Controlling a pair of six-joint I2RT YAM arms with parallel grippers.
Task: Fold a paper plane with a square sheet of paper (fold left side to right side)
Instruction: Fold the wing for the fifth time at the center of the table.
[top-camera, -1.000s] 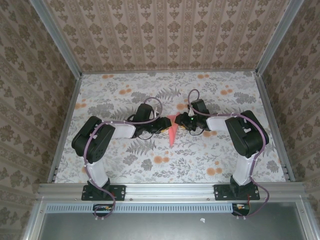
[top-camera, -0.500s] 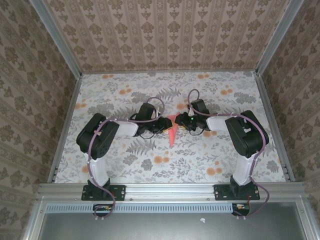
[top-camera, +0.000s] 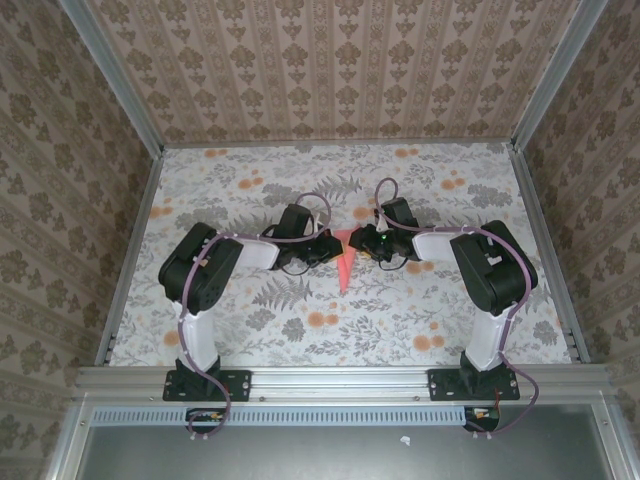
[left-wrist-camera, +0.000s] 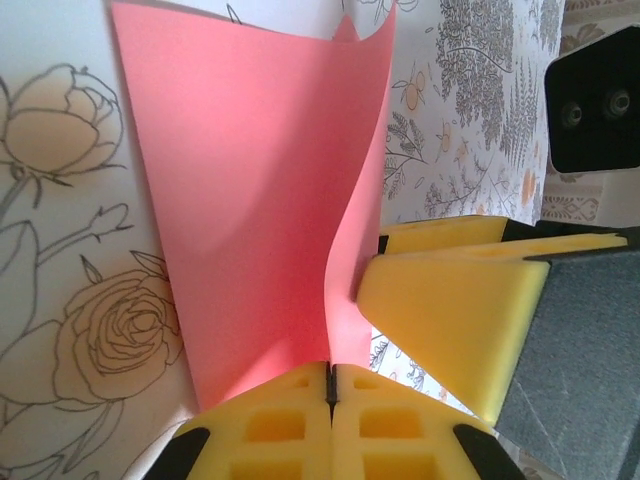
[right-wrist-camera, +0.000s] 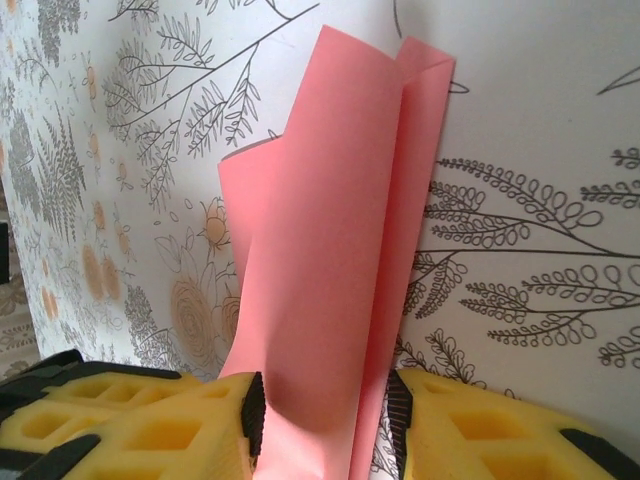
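Note:
The salmon-pink paper (top-camera: 343, 268), folded into a long narrow triangle with its tip toward the near edge, lies mid-table between both grippers. My left gripper (top-camera: 328, 248) sits at its left side. In the left wrist view its yellow fingers (left-wrist-camera: 270, 425) are shut on the edge of a raised, curling flap of the paper (left-wrist-camera: 250, 200), next to a yellow finger of the right gripper (left-wrist-camera: 450, 310). My right gripper (top-camera: 366, 243) is at the paper's wide far end. Its jaws (right-wrist-camera: 325, 420) stand apart and straddle the bulging folded paper (right-wrist-camera: 330, 250), which fills the gap between the pads.
The floral-print tabletop (top-camera: 250, 190) is fenced by aluminium rails on the left (top-camera: 130, 250) and right (top-camera: 545, 250), with patterned walls behind. Both arms are bent inward, elbows out toward the sides. Orange flower blotches (top-camera: 320, 320) are part of the print.
The left gripper has closed on the paper's raised flap edge, and the left arm's elbow has shifted right. The right arm and the paper's place on the table look unchanged.

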